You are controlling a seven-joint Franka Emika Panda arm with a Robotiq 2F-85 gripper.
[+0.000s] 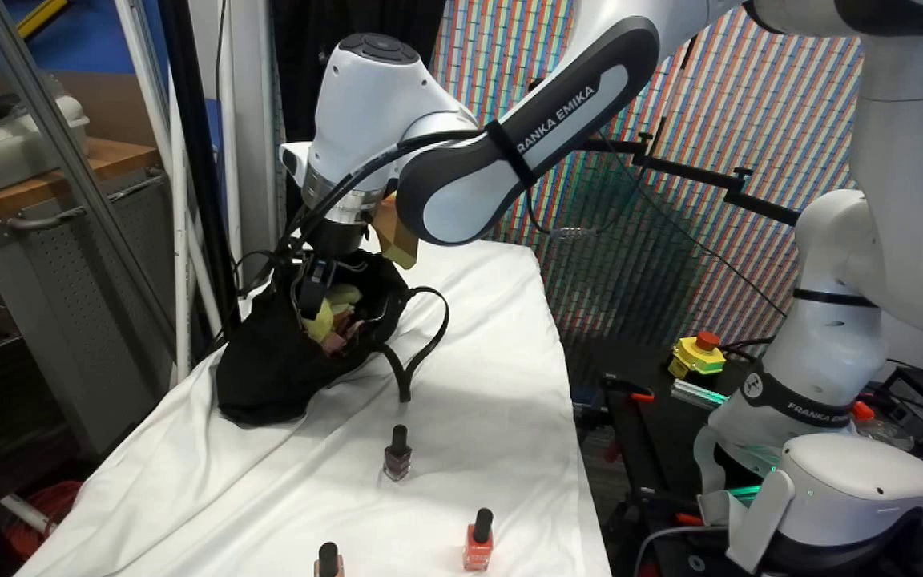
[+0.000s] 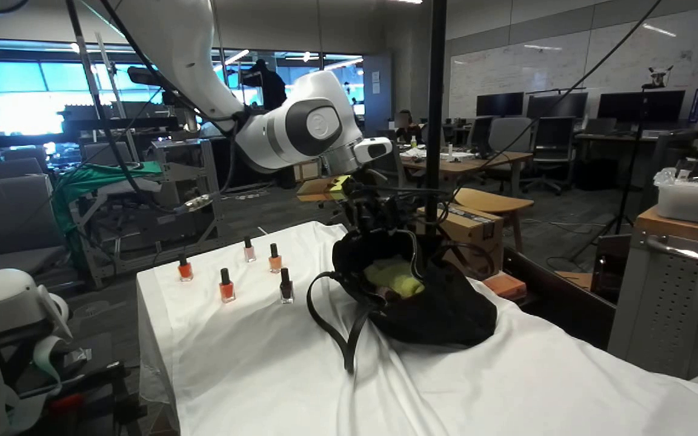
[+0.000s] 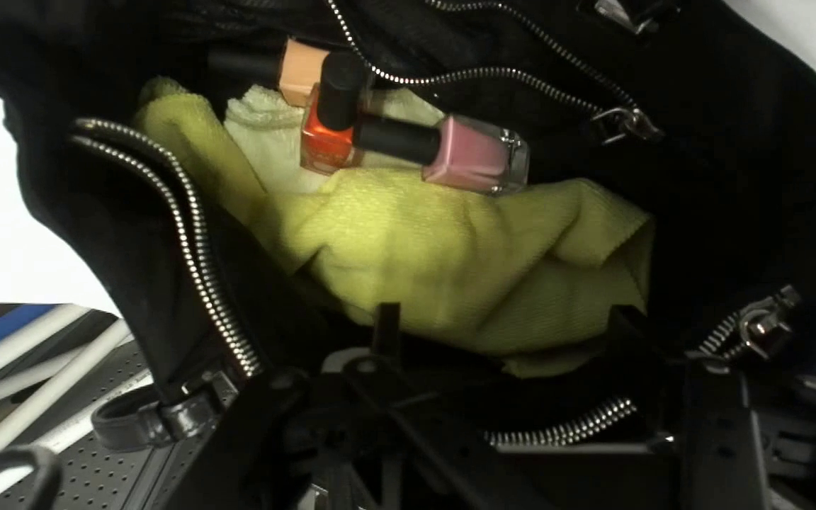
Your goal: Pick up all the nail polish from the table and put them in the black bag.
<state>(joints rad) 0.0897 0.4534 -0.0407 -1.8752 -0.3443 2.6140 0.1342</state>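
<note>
Watching, I'd raise the spread, empty claw (image 3: 507, 317) straight up from the black bag (image 1: 269, 377) beneath it (mind the zips (image 3: 194, 212)), clear of three nail polishes (image 3: 470, 154) just ahead, before seeking five bottles (image 2: 226, 292) farther off on the tabletop (image 2: 246, 369).

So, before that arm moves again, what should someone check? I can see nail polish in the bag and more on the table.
1. Fingers empty: ok; they stand apart with no bottle between them in the wrist view.
2. Black bag open: ok; yellow cloth and three bottles show inside.
3. Fingers clear of the bag: not ok; they are at its mouth, so lifting first is probably wise.
4. Fingers free of the zip: cannot tell; black overlaps black.
5. Table bottles upright: ok; five stand on the white-draped table in an exterior view.
6. All nail polish packed: not ok; those five remain.
</note>
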